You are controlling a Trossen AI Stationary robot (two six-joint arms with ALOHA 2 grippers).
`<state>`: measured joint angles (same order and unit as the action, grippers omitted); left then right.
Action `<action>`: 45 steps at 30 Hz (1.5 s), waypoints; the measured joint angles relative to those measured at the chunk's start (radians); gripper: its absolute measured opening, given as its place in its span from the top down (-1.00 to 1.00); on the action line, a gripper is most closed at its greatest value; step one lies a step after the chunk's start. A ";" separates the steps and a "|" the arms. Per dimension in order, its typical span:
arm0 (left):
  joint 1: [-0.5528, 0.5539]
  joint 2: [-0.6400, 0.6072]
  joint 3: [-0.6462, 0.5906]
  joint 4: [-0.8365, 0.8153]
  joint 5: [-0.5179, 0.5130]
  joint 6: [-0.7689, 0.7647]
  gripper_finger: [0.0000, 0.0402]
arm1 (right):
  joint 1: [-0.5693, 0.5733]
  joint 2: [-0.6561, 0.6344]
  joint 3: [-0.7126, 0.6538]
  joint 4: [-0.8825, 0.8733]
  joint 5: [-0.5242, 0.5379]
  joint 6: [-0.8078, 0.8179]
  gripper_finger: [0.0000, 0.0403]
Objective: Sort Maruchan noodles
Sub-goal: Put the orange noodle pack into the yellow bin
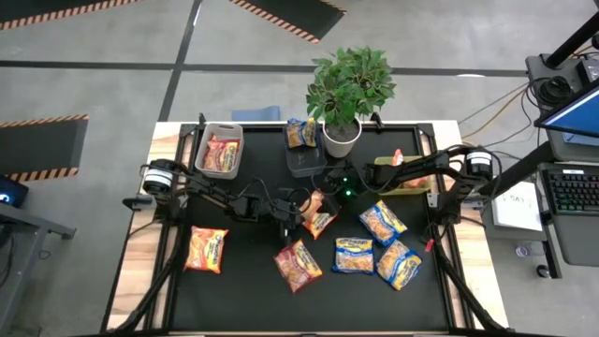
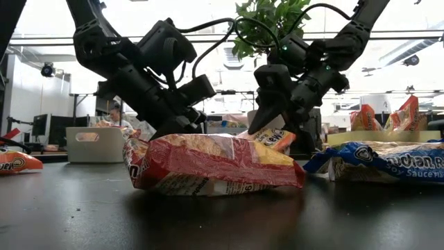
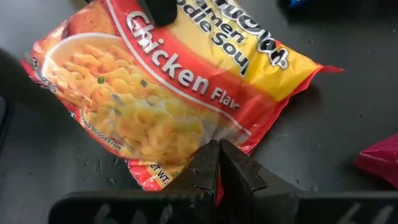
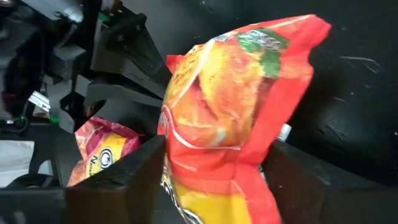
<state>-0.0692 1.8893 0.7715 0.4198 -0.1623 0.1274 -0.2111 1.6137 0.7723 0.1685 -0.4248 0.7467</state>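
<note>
An orange-yellow chicken-flavour Maruchan packet sits at the table's middle between both grippers. My left gripper reaches in from the left and is shut on the packet's near edge. My right gripper comes from the right, open, one finger on each side of the packet's other end. Around it on the mat lie an orange packet, a red one and three blue ones. My left gripper pinches the packet's edge near a corner, between its two fingers. The fingers slant down from the table's left. The rest of the packet spreads away from the fingers, face up. Whether my right gripper's fingers touch the packet I cannot tell.
Along the far edge stand a grey bin holding red packets, a dark bin with a packet, a green bin with an orange packet, and a potted plant. The red packet lies just in front of the grippers.
</note>
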 joint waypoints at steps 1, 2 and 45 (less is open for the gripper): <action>0.000 0.000 0.000 0.000 0.000 -0.001 1.00 | 0.000 -0.003 0.000 0.001 0.000 0.000 -0.13; 0.000 0.000 0.000 0.000 0.000 -0.003 1.00 | 0.000 -0.005 0.000 0.001 0.000 -0.001 -0.06; 0.000 -0.704 -0.211 -0.087 -0.247 0.131 1.00 | 0.001 -0.228 0.000 -0.123 0.124 -0.024 0.95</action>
<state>-0.0689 1.1848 0.5607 0.3330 -0.4091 0.2581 -0.2100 1.3859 0.7727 0.0457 -0.3012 0.7223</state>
